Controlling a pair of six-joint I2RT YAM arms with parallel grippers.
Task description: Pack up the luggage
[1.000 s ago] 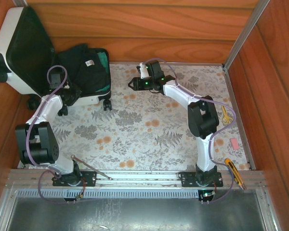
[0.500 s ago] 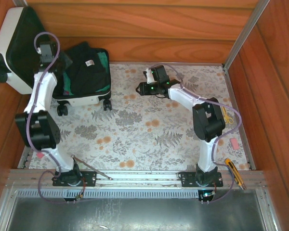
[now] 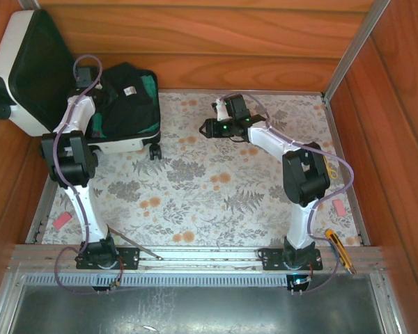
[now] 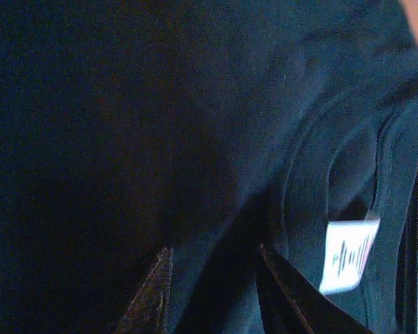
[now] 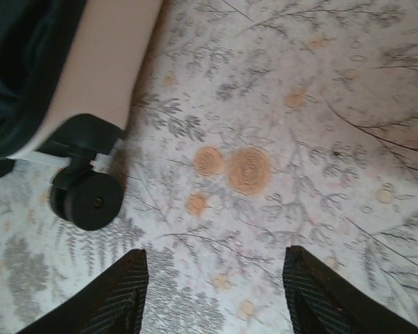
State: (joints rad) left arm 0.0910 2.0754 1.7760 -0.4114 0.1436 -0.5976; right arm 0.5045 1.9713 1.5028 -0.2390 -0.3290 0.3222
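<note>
The luggage [image 3: 19,42], a small white hard-shell suitcase, lies open at the back left with its black-lined lid leaning on the wall. Its base holds a black garment [image 3: 122,94] with a white tag [image 3: 131,90] and some green cloth [image 3: 150,87]. My left gripper [image 3: 93,78] reaches into the base. In the left wrist view it [image 4: 212,282] is open, fingers apart right over the dark garment [image 4: 160,125], with the tag [image 4: 348,254] to its right. My right gripper [image 3: 207,129] hovers open over the floral mat [image 5: 265,167], beside a black suitcase wheel [image 5: 90,200] and the white shell [image 5: 108,62].
Wooden walls close in the back and both sides. Along the right edge lie yellow scissors [image 3: 326,165], a pink eraser [image 3: 338,207] and a yellow utility knife [image 3: 339,249]. Another pink piece [image 3: 61,221] lies at the left edge, and a thin metal rod [image 3: 132,243] near the front rail.
My left arm rose from the suitcase's front edge, swung past the lid, and now reaches over the black garment. My right gripper drew back slightly to the right.
</note>
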